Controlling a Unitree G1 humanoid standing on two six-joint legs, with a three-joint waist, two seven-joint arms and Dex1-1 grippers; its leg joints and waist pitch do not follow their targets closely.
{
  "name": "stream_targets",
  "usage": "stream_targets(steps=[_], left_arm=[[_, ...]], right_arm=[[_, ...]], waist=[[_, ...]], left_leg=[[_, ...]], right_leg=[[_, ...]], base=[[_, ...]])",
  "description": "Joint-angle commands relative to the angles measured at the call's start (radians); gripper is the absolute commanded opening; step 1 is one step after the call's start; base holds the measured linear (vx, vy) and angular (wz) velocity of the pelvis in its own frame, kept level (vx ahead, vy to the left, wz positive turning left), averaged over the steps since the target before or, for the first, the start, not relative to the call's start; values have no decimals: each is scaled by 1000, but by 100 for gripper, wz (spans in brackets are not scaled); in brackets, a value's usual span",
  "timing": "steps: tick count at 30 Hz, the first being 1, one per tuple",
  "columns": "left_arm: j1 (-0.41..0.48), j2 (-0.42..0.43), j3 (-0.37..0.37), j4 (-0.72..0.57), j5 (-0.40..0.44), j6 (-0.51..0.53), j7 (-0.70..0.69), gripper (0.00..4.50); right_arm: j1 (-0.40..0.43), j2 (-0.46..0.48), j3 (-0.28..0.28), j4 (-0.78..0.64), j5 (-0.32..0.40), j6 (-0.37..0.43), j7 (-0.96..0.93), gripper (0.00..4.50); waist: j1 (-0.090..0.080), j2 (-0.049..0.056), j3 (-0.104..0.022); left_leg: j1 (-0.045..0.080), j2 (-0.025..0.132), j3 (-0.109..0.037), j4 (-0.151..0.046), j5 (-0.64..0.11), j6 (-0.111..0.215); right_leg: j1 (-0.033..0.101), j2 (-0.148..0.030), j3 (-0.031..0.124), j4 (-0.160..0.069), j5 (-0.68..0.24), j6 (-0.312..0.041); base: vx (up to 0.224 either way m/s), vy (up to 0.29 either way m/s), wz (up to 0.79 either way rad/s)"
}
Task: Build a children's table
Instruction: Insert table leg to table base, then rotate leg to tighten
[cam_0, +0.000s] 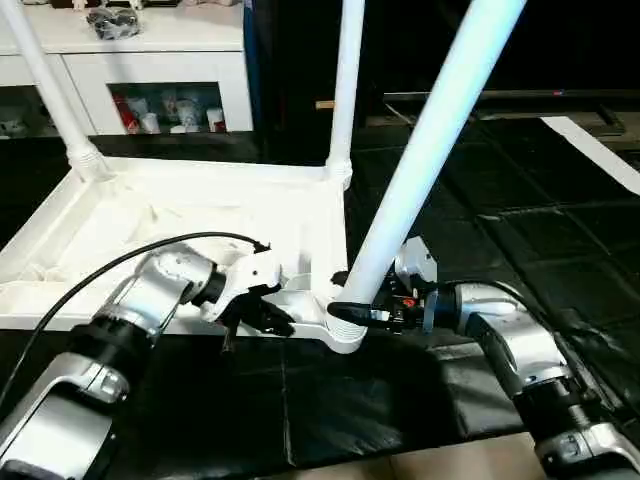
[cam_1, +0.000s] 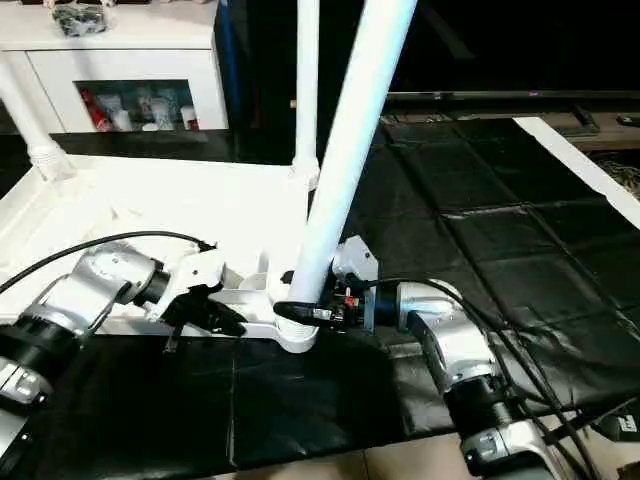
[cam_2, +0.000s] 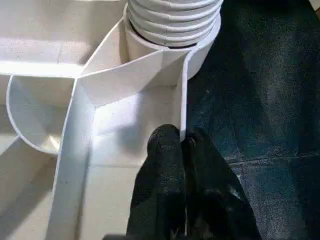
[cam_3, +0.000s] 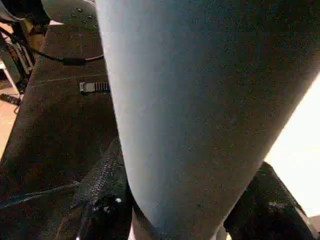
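Right pincer (cam_0: 352, 312) clamps leg (cam_0: 430, 150) at corner socket (cam_0: 343, 335); left pincer (cam_2: 182, 145) pinches tabletop (cam_0: 200, 215) rim.

White table (cam_0: 190, 215) with white ribbed legs (cam_0: 430, 130); black mat (cam_0: 520, 230); silver arms with black end effectors (cam_2: 185, 190); white cabinet (cam_0: 150, 60) at eleven o'clock holds perhaps red-and-white jars.

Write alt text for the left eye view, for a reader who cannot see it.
The right gripper clamps the base of a white leg standing tilted in the near corner socket of the upside-down table top, while the left gripper pinches the top's near rim. Two more legs rise from the far corners.
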Motion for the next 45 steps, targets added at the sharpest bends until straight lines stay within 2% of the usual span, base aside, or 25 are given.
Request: stream_targets(steps=[1,5,6,7,8,9,11,12,13,15,19,24,26,27,32,33,34,36,39,40,41,42,43,44,45], left_arm=[[-47,-6,17,32,33,1,71,0],[-49,-6,17,36,35,4,72,0],[-50,-7,17,37,35,5,71,0],[-50,-7,16,37,34,6,73,0],[-50,-10,17,39,33,9,77,0],[-51,-12,18,42,34,9,79,0],[-52,-14,20,48,37,5,80,0],[-52,-14,20,48,37,5,80,0],[-51,-14,21,50,38,4,80,0],[-48,-12,24,48,39,2,80,0],[-46,-10,27,46,38,4,81,0],[-46,-13,29,49,41,6,85,0],[-49,-16,29,54,43,5,88,0],[-51,-17,30,57,44,6,89,0],[-51,-29,50,57,30,49,113,0],[-39,-36,77,39,12,95,148,0],[-39,-36,77,39,12,95,148,0],[-3,-40,114,-16,-2,161,214,0],[55,-50,154,-116,-14,250,279,0],[71,-56,167,-145,-18,278,300,0],[101,-72,192,-210,-25,346,342,0],[113,-83,204,-240,-27,378,365,0],[115,-86,207,-247,-27,385,370,0],[137,-122,231,-320,-28,465,426,0],[137,-122,231,-320,-28,465,426,0]], right_arm=[[45,10,122,46,-55,39,75,191],[38,5,134,44,-65,47,94,191],[37,4,136,45,-67,48,97,191],[34,2,141,46,-71,48,99,191],[26,-2,153,54,-86,47,100,191],[24,-4,158,57,-93,46,100,191],[18,-7,167,67,-106,43,107,191],[18,-7,167,67,-107,43,107,191],[16,-7,171,72,-112,41,109,191],[8,-6,179,101,-135,28,108,191],[4,-1,181,113,-138,19,107,191],[11,9,168,110,-141,15,96,191],[17,10,165,105,-139,15,91,191],[19,11,163,105,-137,14,87,191],[25,33,135,122,-140,-1,18,191],[13,57,108,165,-164,-17,-80,191],[13,57,108,165,-164,-17,-80,191],[-10,97,62,233,-185,-25,-228,191],[-30,136,18,279,-172,-6,-325,191],[-37,148,7,293,-170,-4,-354,191],[-57,169,-11,324,-167,2,-406,191],[-71,180,-18,346,-167,5,-432,191],[-74,182,-19,351,-167,6,-438,191],[-115,211,-39,420,-167,11,-510,191],[-115,211,-39,420,-167,11,-510,191]], waist=[[2,10,-55],[5,10,-53],[4,4,-53],[7,7,-54],[6,-4,-56],[7,3,-55],[6,-4,-56],[8,-1,-56],[8,-7,-56],[8,-6,-56],[5,-10,-52],[4,-3,-51],[2,-6,-50],[2,-3,-51],[2,-5,-49],[-2,4,-47],[-2,4,-47],[-15,2,-46],[-41,2,-40],[-44,10,-44],[-57,8,-41],[-64,18,-43],[-74,18,-41],[-78,8,-39],[-78,8,-39]], left_leg=[[5,24,-5,-72,-290,11],[9,24,-7,-73,-307,8],[8,25,-7,-73,-305,9],[8,26,-8,-74,-299,10],[6,27,-8,-74,-284,14],[6,28,-8,-75,-280,14],[5,28,-6,-74,-281,13],[7,28,-7,-74,-280,14],[6,28,-5,-74,-277,15],[7,28,-7,-76,-292,11],[13,27,-10,-78,-346,3],[18,26,-12,-81,-366,1],[23,25,-12,-82,-383,1],[24,25,-13,-83,-385,0],[24,24,-13,-83,-388,1],[27,22,-14,-83,-406,-6],[27,22,-14,-83,-406,-6],[32,22,-21,-81,-438,-27],[30,16,-30,-81,-495,-22],[33,21,-34,-83,-502,-26],[19,25,-39,-93,-512,-21],[20,30,-44,-97,-537,-27],[21,29,-46,-98,-559,-26],[27,25,-44,-93,-568,-21],[27,25,-44,-93,-568,-21]], right_leg=[[47,-71,52,-86,-378,-168],[44,-74,51,-97,-465,-134],[44,-74,51,-97,-465,-133],[44,-75,52,-95,-459,-133],[45,-75,52,-92,-439,-136],[43,-74,53,-90,-424,-141],[44,-74,53,-89,-416,-144],[43,-75,53,-89,-414,-145],[43,-75,54,-89,-411,-145],[42,-75,53,-90,-422,-141],[37,-77,50,-102,-516,-112],[37,-76,50,-106,-525,-104],[37,-75,48,-110,-547,-99],[37,-76,48,-112,-549,-98],[35,-76,47,-115,-575,-92],[31,-76,45,-120,-598,-88],[31,-76,45,-120,-598,-88],[28,-80,37,-120,-644,-80],[32,-77,11,-144,-724,-31],[35,-81,11,-139,-698,-39],[44,-77,5,-139,-655,-48],[47,-79,4,-134,-610,-65],[46,-77,-1,-135,-587,-75],[39,-77,-3,-140,-605,-73],[39,-77,-3,-140,-605,-73]], base=[[0,0,0],[0,0,0],[0,0,0],[0,0,0],[0,0,0],[0,0,0],[0,0,0],[0,0,0],[0,0,0],[0,0,0],[0,0,0],[0,0,0],[0,0,0],[0,0,0],[0,0,0],[0,0,0],[0,0,0],[0,0,0],[0,0,0],[0,0,0],[0,0,0],[0,0,0],[0,0,0],[0,0,0],[0,0,0]])
